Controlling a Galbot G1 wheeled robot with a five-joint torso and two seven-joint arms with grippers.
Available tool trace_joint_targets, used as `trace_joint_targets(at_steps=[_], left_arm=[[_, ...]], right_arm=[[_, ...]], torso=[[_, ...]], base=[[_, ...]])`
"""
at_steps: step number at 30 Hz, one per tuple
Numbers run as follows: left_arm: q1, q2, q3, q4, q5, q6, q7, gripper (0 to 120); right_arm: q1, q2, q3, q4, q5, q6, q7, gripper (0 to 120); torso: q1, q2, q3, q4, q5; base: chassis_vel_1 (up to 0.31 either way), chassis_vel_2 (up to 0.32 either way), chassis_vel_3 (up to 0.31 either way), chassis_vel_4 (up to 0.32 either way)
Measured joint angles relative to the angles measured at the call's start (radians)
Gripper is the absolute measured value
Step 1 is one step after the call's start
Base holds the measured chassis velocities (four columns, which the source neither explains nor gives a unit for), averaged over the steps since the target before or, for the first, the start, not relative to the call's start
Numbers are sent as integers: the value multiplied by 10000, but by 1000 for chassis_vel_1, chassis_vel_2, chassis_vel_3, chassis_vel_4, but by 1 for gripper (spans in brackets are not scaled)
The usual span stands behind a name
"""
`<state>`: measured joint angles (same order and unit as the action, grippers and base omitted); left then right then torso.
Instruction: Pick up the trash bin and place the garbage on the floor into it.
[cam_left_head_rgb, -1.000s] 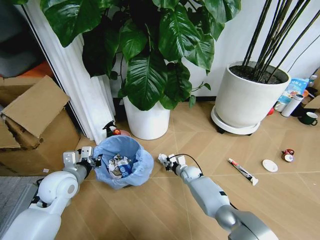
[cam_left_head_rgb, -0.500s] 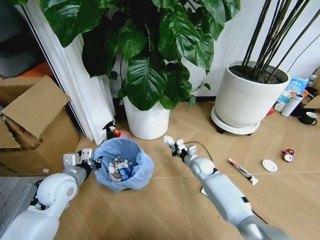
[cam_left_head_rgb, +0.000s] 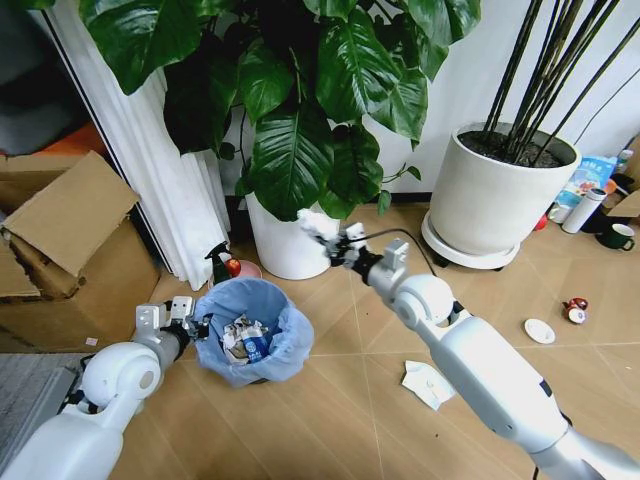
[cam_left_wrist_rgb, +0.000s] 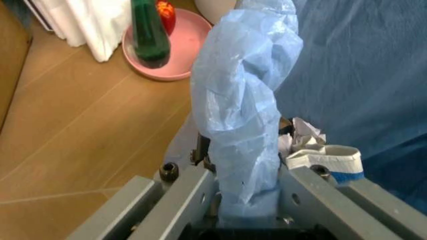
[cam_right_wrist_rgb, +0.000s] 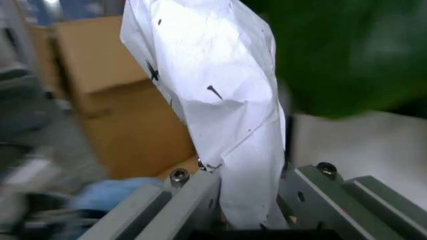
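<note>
Right tool (cam_left_head_rgb: 338, 243), pinching a white paper wad (cam_left_head_rgb: 318, 225) aloft before the plant pot, should travel over the bin (cam_left_head_rgb: 250, 327), which the left tool (cam_left_head_rgb: 188, 323) pinches by its bagged rim, and release only above its centre.

Head camera looks down; wrist cameras sit close behind each end effector

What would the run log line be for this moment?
left gripper: shut on trash bin rim | right gripper: shut on white paper wad, raised in front of the plant pot | floor: more litter left
</note>
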<state>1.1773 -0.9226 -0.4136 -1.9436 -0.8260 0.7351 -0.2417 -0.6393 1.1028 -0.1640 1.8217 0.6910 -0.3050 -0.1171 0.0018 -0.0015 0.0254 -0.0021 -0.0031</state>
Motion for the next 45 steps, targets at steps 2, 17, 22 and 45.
trace_joint_targets(at_steps=[2,17,22,45], left_arm=[[-46,20,57,0,-38,1,-22,0],[-277,-30,296,84,-103,7,-70,0],[-249,-5,272,24,-179,7,-126,0],[-189,-55,175,-18,-149,4,-92,0]], right_arm=[[63,30,-316,190,227,-113,115,0],[2,308,-1756,-35,39,-657,204,21],[52,724,-1851,-329,11,-663,271,41],[-72,825,-1892,-620,-72,-654,408,100]], torso=[[0,0,0,0,-1],[0,0,0,-3,0],[0,0,0,-1,-1],[0,0,0,-2,0]], base=[[0,0,0,0],[0,0,0,0],[0,0,0,0],[0,0,0,0]])
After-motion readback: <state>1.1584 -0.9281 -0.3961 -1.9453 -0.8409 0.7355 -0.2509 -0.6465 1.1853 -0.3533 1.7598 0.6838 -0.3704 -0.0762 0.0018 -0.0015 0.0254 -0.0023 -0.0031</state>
